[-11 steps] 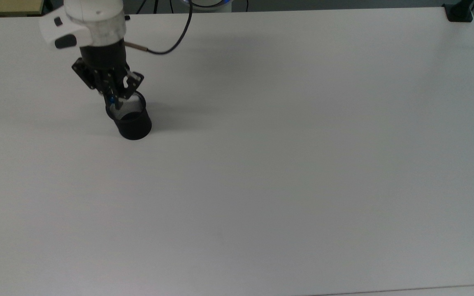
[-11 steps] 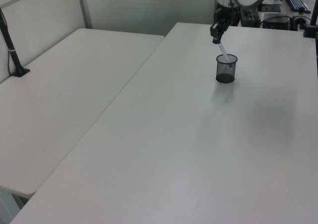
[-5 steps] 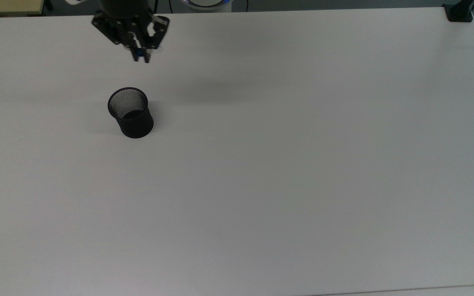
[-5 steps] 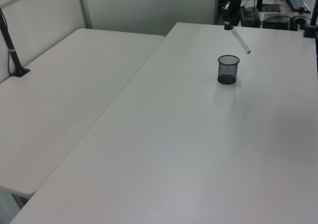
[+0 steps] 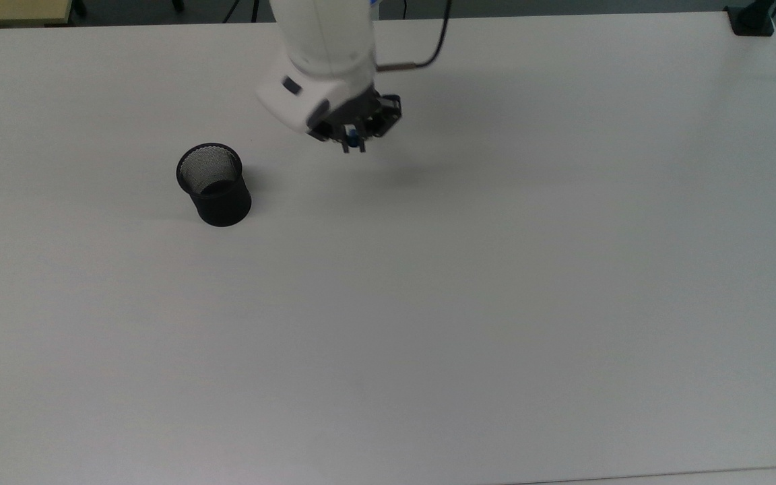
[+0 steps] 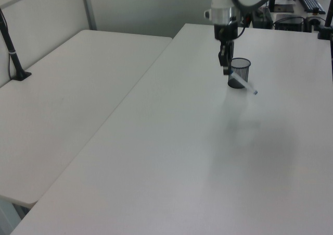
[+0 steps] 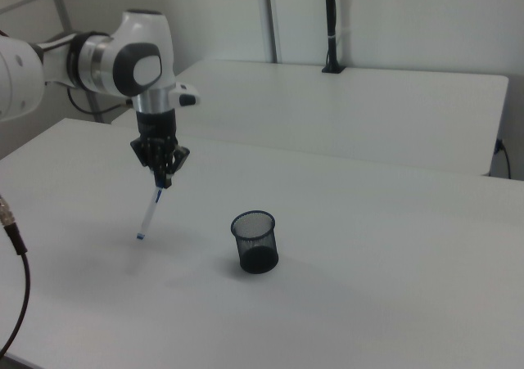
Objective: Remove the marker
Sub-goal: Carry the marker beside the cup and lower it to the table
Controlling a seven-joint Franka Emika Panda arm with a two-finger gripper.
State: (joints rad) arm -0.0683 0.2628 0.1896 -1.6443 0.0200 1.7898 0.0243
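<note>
Since half a second ago I have swung away from the desk's far edge and come toward the top view's right, carrying the marker [image 7: 151, 213] with me; the mesh cup [image 5: 214, 184] has stayed where it stood and is now without the pen. The marker hangs in the air above the desk [image 5: 496, 303], pinched at its blue-capped upper end and slanting down from my grip. In the right view its white barrel runs down toward the right view's left and ends in a small blue tip, clear of the desk's surface. In the left view the barrel [image 6: 242, 83] slants down toward the left view's right and crosses in front of the cup [image 6: 240, 72].

My gripper [image 5: 354, 144] is closed tight on the marker's top, the two fingers nearly together with only the pen between them; in the right view [image 7: 162, 179] they point straight down.

In the top view the cup stands upright well apart from my gripper, toward the top view's left, in the half of the desk nearer its far edge. A soft shadow lies on the desk just beyond my fingers. A black cable [image 5: 428, 54] loops off my wrist, above the desk's far edge.
</note>
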